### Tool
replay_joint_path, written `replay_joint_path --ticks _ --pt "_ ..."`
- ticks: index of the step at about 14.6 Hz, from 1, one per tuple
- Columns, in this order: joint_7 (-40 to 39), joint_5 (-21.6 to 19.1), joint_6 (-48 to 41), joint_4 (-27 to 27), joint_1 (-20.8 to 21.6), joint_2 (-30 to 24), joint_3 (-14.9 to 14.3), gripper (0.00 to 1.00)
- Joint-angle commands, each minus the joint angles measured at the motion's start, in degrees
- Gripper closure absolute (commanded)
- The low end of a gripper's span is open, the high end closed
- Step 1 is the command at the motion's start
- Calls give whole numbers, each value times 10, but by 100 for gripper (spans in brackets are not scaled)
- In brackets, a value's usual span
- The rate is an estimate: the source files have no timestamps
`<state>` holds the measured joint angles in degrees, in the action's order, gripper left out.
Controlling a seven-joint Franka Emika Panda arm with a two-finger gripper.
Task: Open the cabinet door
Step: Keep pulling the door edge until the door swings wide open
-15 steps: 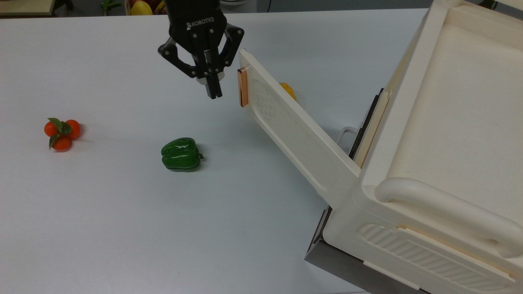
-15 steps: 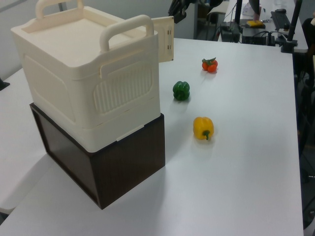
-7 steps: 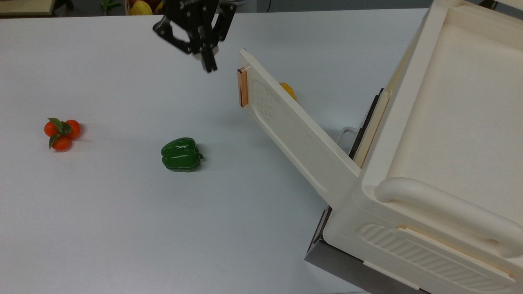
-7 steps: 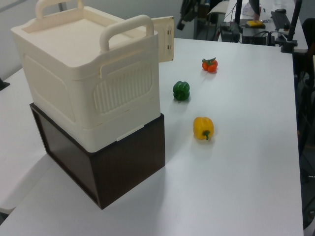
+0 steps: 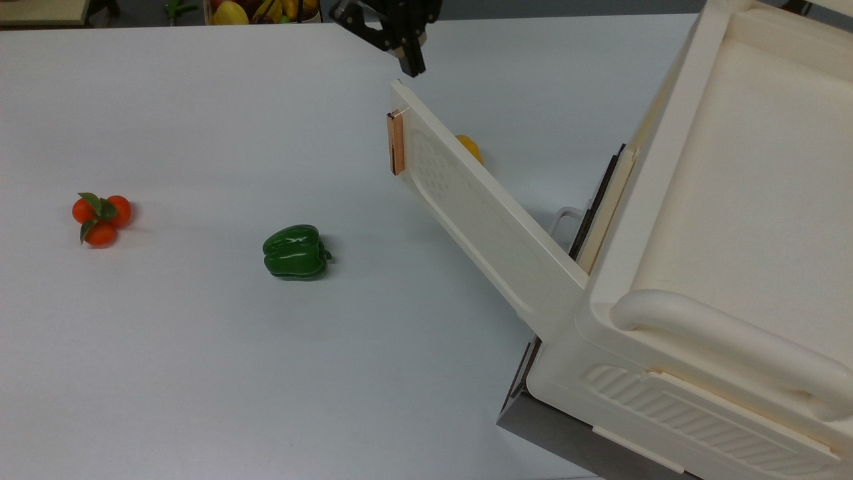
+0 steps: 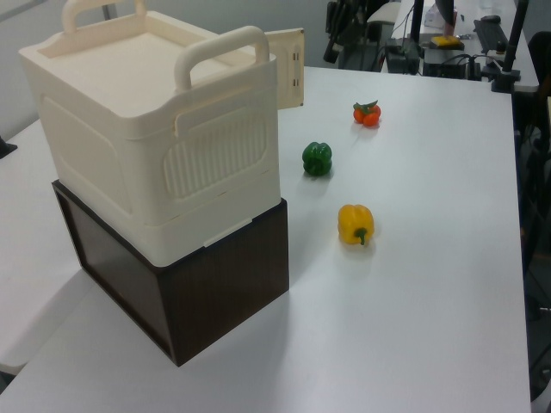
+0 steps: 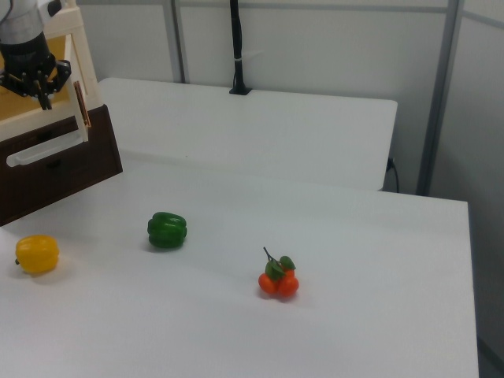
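Since a moment ago, the gripper [image 5: 411, 67] has moved about level round past the cabinet door's free edge, fingers closed, holding nothing.
Coming down, it could knock the door's free edge.

In the top view, the boxy cream plastic cabinet [image 5: 720, 267] sits right; its long flat cream door [image 5: 480, 207] swings left over the white desk [image 5: 200, 367]; the glossy green bell pepper [image 5: 295, 251] lies left of it.

Cream cabinet [image 6: 164, 138] on a dark brown base [image 6: 189, 292]; its door [image 6: 288, 67] stands swung out. Green pepper [image 6: 317, 158], yellow pepper [image 6: 355, 224] and tomatoes [image 6: 368, 113] lie well apart on the white surface [image 6: 430, 301].
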<state>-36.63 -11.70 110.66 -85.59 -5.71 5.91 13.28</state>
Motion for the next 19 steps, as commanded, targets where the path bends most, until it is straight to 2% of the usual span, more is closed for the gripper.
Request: replay_joint_path --ticks 1,5,9,13,16,17,18,19 --pt "-5 -50 79 -15 1 6 -2 94" --pt "-5 -56 160 -29 0 17 -3 94" --pt "-10 -56 168 -26 -5 22 -18 94" --pt "-5 -55 254 -27 -7 35 -21 94" --pt "-6 -55 244 -26 -17 28 -34 94" --pt "-6 -55 215 -30 -17 12 -42 92" --pt "-6 -55 161 -29 -17 4 -48 87" --pt "-5 -55 104 -26 -16 -2 -60 76"
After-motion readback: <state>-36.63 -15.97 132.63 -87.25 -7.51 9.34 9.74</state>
